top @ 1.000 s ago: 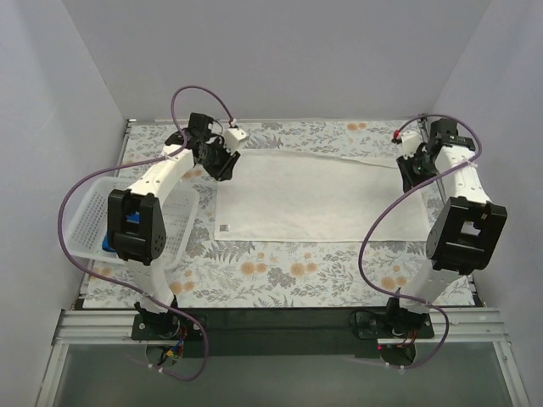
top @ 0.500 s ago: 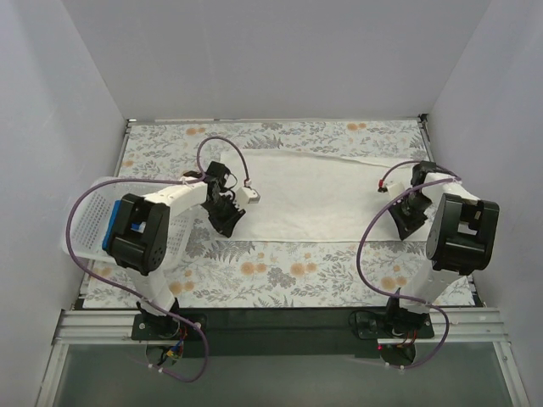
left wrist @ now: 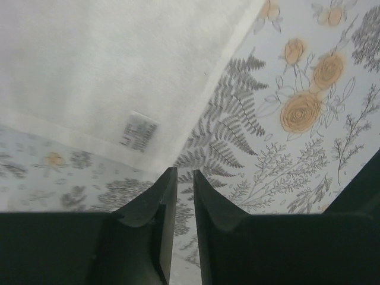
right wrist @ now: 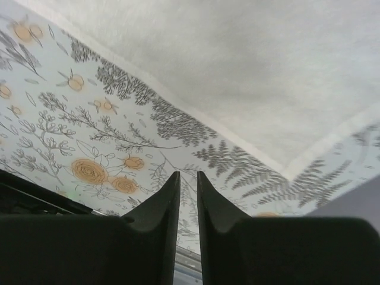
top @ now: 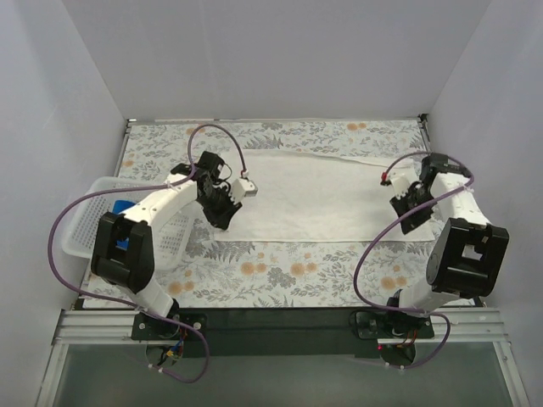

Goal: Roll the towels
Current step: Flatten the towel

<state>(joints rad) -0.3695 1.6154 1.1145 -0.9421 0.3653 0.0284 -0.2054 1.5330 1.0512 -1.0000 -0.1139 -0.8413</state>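
The white towel (top: 322,195) lies flat and spread along the middle of the floral tablecloth. My left gripper (top: 222,220) hovers at the towel's near left corner. In the left wrist view its jaws (left wrist: 184,173) are slightly open and empty, over the cloth just off the corner and the towel's label (left wrist: 138,132). My right gripper (top: 405,222) hovers at the near right corner. In the right wrist view it (right wrist: 188,174) is slightly open and empty, just short of the towel's edge (right wrist: 267,71). A bit of the blue towel (top: 121,207) shows in the basket, mostly hidden by my left arm.
A white perforated basket (top: 78,222) stands at the left edge of the table, under my left arm. The floral tablecloth (top: 288,271) covers the table. White walls close in the back and both sides.
Both grippers have moved from the towel's far corners toward me, down to its near corners. The towel has not moved.
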